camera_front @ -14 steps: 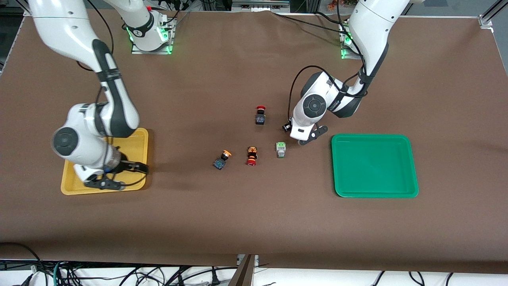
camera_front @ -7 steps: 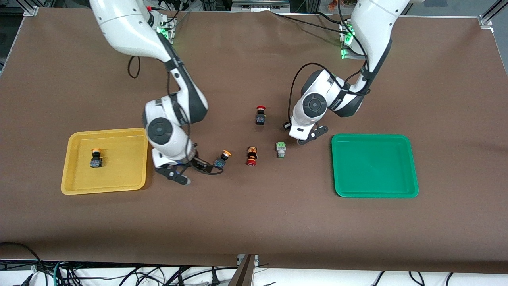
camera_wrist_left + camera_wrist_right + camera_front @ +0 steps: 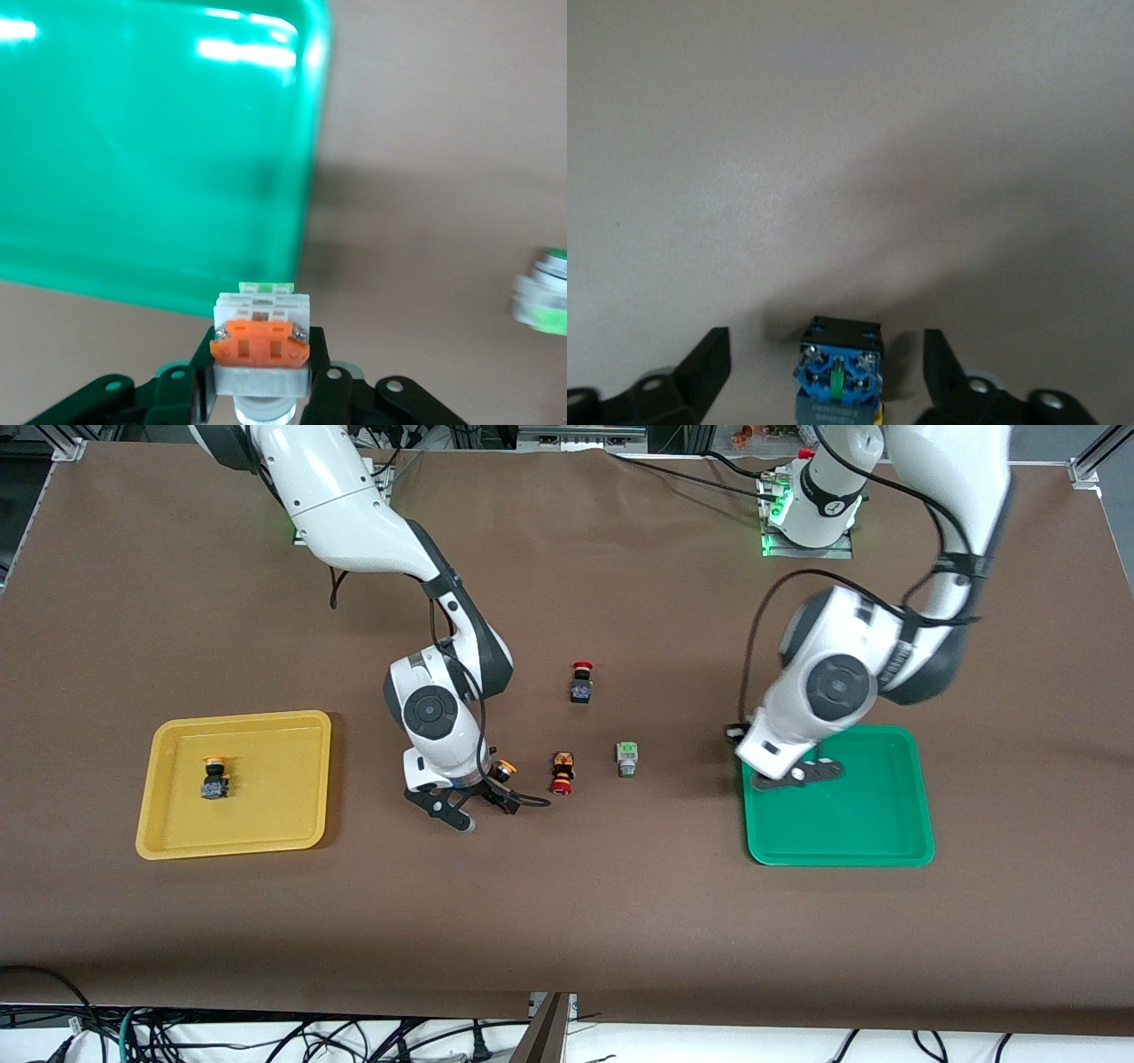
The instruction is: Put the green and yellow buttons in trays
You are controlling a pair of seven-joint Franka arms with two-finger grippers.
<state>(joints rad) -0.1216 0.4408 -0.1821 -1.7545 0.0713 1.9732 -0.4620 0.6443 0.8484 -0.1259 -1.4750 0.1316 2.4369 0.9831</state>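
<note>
The right gripper (image 3: 476,804) hangs low over the brown desk (image 3: 567,921) near its middle, its jaws spread wide on either side of an orange-yellow mushroom-capped switch on a dark, blue-ended body (image 3: 838,372), gripping nothing; that switch lies on the desk beside a red-capped black switch (image 3: 562,772), toward the right arm's end; the left gripper (image 3: 798,774) is over the edge of the shallow green plastic tray (image 3: 877,824) that faces the middle of the desk, its jaws closed on a white-grey switch with an orange end plate (image 3: 260,341); a second white-grey switch with a green tip (image 3: 627,758) lies on the desk between the red-capped one and the green tray; another red-capped black switch (image 3: 581,683) lies farther from the front camera; the shallow yellow plastic tray (image 3: 283,815) sits toward the right arm's end, with an orange-capped dark switch (image 3: 213,777) lying in it.
</note>
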